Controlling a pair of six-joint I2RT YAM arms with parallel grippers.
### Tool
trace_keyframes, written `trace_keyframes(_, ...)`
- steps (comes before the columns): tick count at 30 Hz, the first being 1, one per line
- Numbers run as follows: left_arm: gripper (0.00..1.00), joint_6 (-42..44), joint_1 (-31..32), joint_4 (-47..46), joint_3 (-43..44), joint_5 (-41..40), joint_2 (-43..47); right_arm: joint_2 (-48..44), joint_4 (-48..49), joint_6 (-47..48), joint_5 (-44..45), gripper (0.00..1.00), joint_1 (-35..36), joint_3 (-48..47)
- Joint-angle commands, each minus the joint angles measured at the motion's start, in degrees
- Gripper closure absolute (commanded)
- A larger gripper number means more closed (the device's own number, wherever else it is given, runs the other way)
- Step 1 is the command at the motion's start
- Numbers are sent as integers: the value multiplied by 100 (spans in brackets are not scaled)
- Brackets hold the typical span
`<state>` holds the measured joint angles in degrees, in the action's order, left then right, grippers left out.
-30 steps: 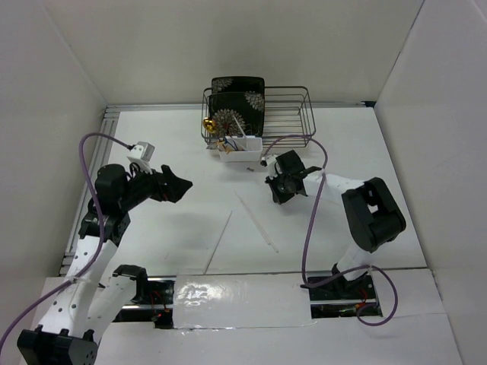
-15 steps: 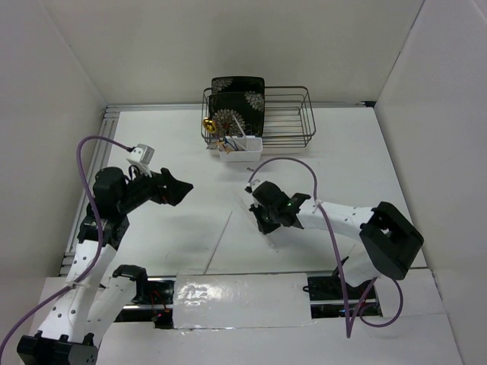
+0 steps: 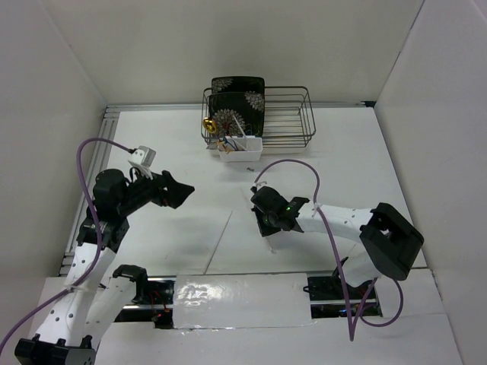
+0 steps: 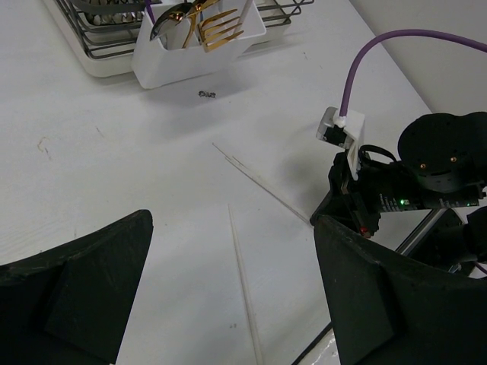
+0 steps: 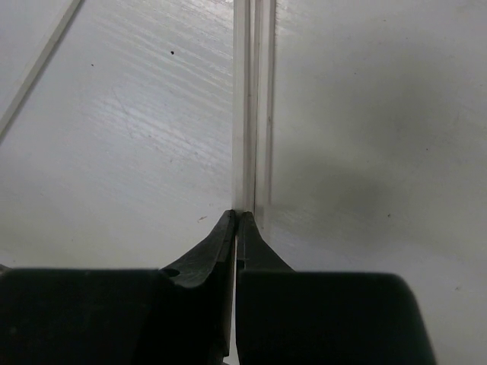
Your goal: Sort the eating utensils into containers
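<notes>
A pale chopstick (image 5: 242, 114) lies on the white table, and my right gripper (image 5: 237, 217) is shut on its near end, low over the table (image 3: 268, 217). A second chopstick (image 3: 221, 239) lies to the left; it also shows in the left wrist view (image 4: 242, 289) between my left fingers. My left gripper (image 3: 176, 194) is open and empty, held above the table left of centre. The white caddy (image 3: 251, 156) stands in front of the rack and holds gold utensils (image 4: 209, 26). The other utensils are hidden or out of view.
A black wire dish rack (image 3: 289, 114) with black floral plates (image 3: 237, 103) stands at the back centre. A small dark speck (image 4: 205, 94) lies on the table just before the caddy. The right arm's purple cable (image 3: 293, 163) loops over the table.
My right gripper has moved from near the caddy down to the middle of the table and now sits shut on the chopstick's end. My left arm has barely moved.
</notes>
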<state>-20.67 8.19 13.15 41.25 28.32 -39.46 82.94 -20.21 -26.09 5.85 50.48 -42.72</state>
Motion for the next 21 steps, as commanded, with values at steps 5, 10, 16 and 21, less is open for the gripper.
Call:
trace_keyframes(5,0,151,34,-84,-12,34,62,-321,51,-11,-223,100,67,-289)
trace_keyframes(10,0,-516,78,-110,-82,147,-87,-1077,517,375,-891,100,59,-500)
trace_keyframes(16,0,-1359,96,-321,-135,535,-316,-1842,1018,245,-1077,100,-64,-825)
trace_keyframes(21,1,-2195,148,-1022,40,1034,-825,-1711,1527,-107,-1384,100,-47,-1273)
